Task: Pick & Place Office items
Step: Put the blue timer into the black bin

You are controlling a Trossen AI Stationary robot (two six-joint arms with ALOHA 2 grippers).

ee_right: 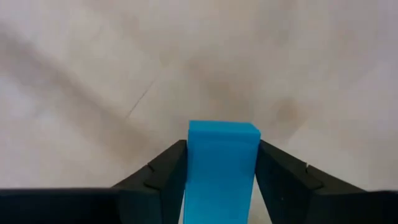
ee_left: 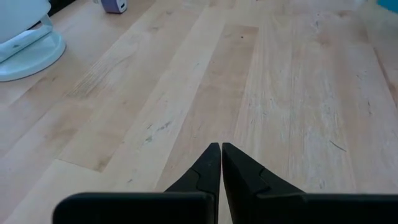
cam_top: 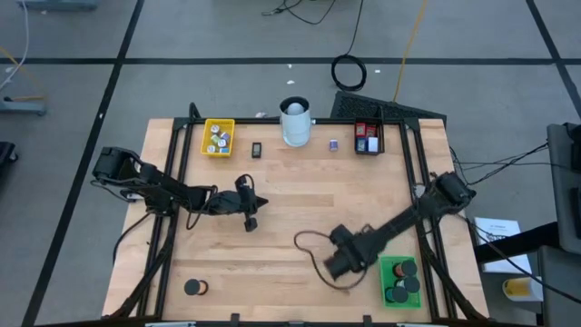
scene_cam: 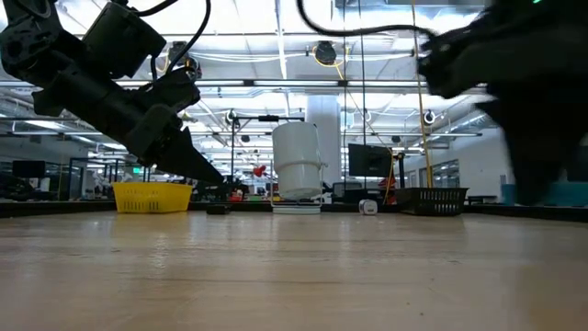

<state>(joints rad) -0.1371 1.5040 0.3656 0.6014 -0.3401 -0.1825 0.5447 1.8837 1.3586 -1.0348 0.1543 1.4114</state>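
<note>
Clamping a blue block (ee_right: 222, 163) between my right gripper (ee_right: 221, 177) fingers, I am holding it just above the bare wood, one dark finger (ee_right: 166, 174) pressed to each of its sides. In the high view my right gripper (cam_top: 339, 263) is sitting over the near right part of the table (cam_top: 290, 182), just beside the green tray (cam_top: 388, 266), which is carrying three black-lidded jars. A black cable (cam_top: 304, 245) is looping across the boards close to that arm.

Over on the near left corner, one more black-lidded jar (cam_top: 193, 287) is lying by itself, well apart from everything else.

My left gripper (ee_left: 221, 155) is waiting over the middle left of the table with its fingers pressed together on nothing, hanging above the wood; the high view is showing it (cam_top: 251, 221) pointing toward the table's centre.

Farther back, a small dark item (cam_top: 257, 150) is lying between the yellow tray (cam_top: 218, 125) and the tall white cylinder (cam_top: 295, 123). The yellow tray is holding a handful of small pale pieces (cam_top: 218, 140). A little purple and white piece (cam_top: 334, 144) is resting between the cylinder and the black tray (cam_top: 367, 127), and that tray is holding red and blue pieces (cam_top: 367, 142). From table height, the cylinder (scene_cam: 298, 170) is standing upright at the far edge with the yellow tray (scene_cam: 152, 197) to one side of it.
</note>
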